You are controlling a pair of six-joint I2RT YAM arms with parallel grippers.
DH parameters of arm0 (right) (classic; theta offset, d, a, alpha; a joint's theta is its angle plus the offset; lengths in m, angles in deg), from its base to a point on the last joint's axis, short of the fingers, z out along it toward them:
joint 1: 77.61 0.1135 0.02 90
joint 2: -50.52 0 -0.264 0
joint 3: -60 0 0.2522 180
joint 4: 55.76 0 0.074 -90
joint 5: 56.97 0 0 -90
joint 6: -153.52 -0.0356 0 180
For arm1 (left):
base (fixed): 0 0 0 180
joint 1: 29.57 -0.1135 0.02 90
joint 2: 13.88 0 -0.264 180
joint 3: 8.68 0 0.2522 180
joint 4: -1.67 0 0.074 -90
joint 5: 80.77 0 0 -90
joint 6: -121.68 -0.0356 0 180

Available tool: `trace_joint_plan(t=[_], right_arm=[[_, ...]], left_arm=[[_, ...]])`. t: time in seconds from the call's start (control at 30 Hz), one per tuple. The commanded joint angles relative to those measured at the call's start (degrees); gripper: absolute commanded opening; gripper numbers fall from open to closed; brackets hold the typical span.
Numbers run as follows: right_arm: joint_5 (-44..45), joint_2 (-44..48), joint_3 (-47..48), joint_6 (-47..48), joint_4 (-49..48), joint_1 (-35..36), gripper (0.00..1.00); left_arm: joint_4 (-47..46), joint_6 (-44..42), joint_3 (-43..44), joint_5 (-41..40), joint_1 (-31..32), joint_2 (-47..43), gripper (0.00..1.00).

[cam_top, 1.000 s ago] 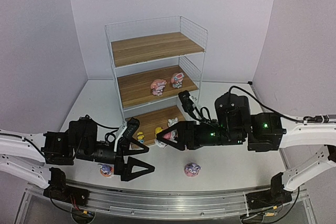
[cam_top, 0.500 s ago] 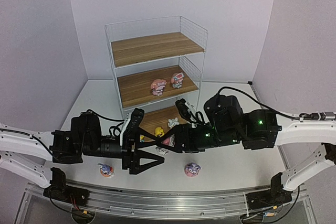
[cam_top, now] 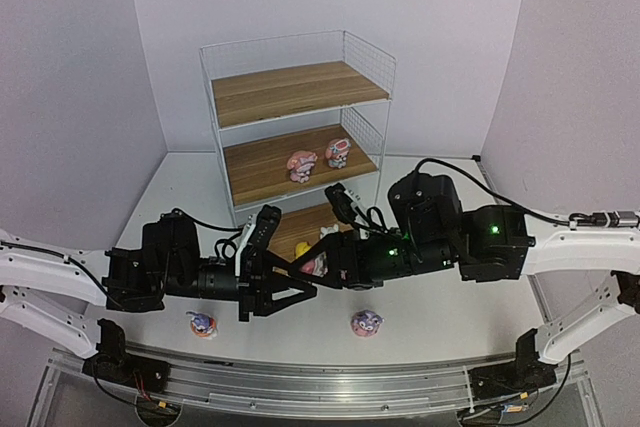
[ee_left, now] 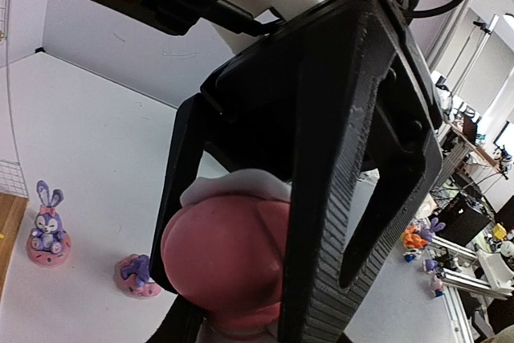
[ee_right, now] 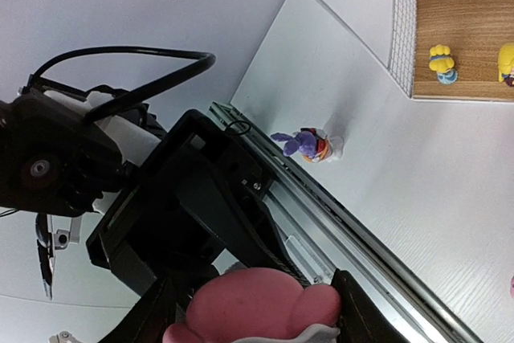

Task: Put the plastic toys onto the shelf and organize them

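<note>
Tabletop (cam_top: 178, 195) white, walls (cam_top: 70, 67) seemingly lilac.

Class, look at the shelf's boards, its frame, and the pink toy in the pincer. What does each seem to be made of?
Boards: wood or wood-look laminate, matt, brown grain streaks.
Frame: thin white-coated wire, probably metal, in a grid.
Pink toy: smooth moulded plastic, likely; soft sheen, rounded forms.

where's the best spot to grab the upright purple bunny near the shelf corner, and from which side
Likely from straight above, fingers closing on the flanks of the purple bunny just over its pink donut base. It stands upright, clear of the neighbouring toy, and its thin raised ears give little to pinch.
</note>
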Motion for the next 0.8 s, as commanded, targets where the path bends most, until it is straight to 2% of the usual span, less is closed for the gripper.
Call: trace_joint_plan(t=[0.0, 0.07, 0.17, 0.2, 0.27, 0.4, 0.5, 0.77], right_arm=[[-2.35, -0.82, 2.40, 2.42, -2.90, -0.12, 0.11], [-2.49, -0.40, 2.26, 3.52, -2.89, -0.08, 0.20], [-1.51, 0.83, 1.61, 7.03, -2.98, -0.11, 0.64], [-0.59, 1.57, 1.23, 7.87, -3.17, -0.17, 0.71], [1.39, 2.80, -0.26, 10.77, -4.76, -0.10, 0.78], [5.78, 5.89, -4.36, 14.47, -11.57, -0.05, 0.82], [4.70, 6.55, -6.22, 17.18, -16.46, -0.07, 0.81], [5.02, 3.79, -4.28, 19.39, -16.95, -0.06, 0.75]], left_arm=[[-5.49, 1.10, 1.27, 1.57, 0.42, -1.61, 0.05], [-5.96, 1.42, 0.86, 1.03, 0.42, -1.71, 0.00], [-7.59, 2.25, -0.24, -0.05, 0.41, -2.22, 0.00], [-8.33, 2.54, -0.66, -0.87, 0.42, -2.41, 0.00], [-9.69, 3.01, -1.69, -2.77, 0.37, -2.80, 0.00], [-12.79, 3.50, -3.17, -5.12, 0.41, -3.51, 0.00], [-12.46, 3.33, -2.70, -6.50, 0.42, -3.43, 0.00], [-10.93, 3.20, -0.50, -9.88, 0.36, -1.87, 0.00]])
